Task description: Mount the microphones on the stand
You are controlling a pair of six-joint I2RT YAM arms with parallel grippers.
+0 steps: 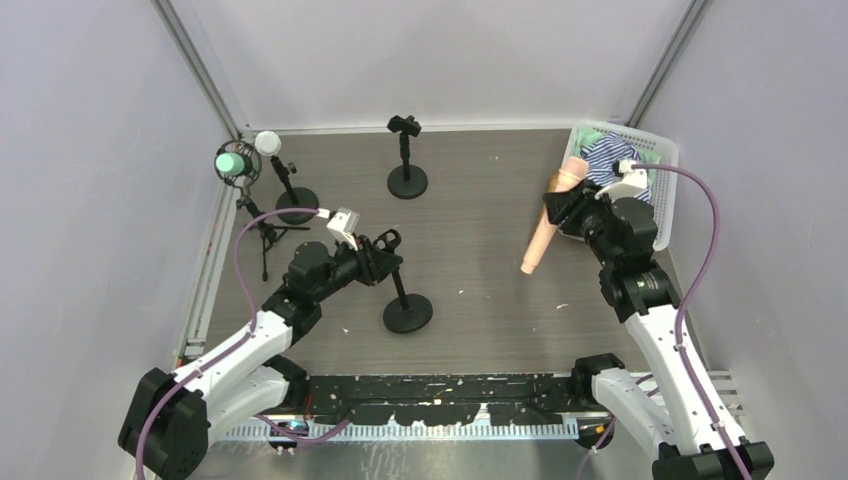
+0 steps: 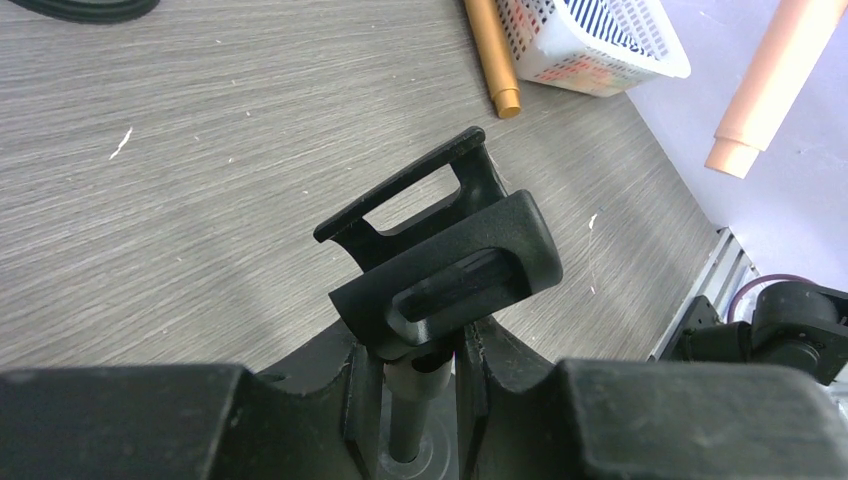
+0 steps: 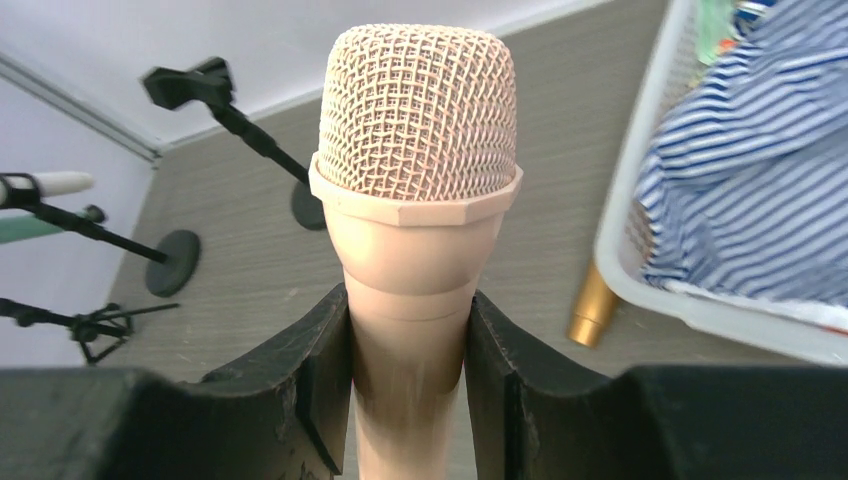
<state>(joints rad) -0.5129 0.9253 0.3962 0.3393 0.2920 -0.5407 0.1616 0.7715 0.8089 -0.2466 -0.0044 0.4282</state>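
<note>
**A:** What was each hand doing?

**B:** The left hand (image 2: pixel 415 385) was closed tight on the stem of the near stand (image 1: pixel 401 288), just under its empty clip (image 2: pixel 440 265). The right hand (image 3: pixel 410 350) was clamped on the neck of the peach mic (image 3: pixel 415 130), holding it in the air above the worktop (image 1: pixel 480 200).

**A:** How did the mic lie?

**B:** It was slanted. Its mesh head sat above the right hand. Its long body ran below the hand, tail down and leaning toward the left arm.

**A:** And where was the clip from there?

**B:** It was off to the right hand's left, well apart from the mic's tail. The right arm would likely have to carry the mic across and line its long axis up with the clip, while the left hand appeared to brace the stand.

**A:** And the other mics?

**B:** The green mic (image 1: pixel 232 162) and white mic (image 1: pixel 268 142) sat in stands beyond the left hand, to its left. The golden mic (image 2: pixel 492 55) lay on the worktop just beside the basket (image 3: pixel 622 210), just beyond the right hand's fingertips. A far stand (image 1: pixel 405 150) beyond both hands held nothing.
</note>
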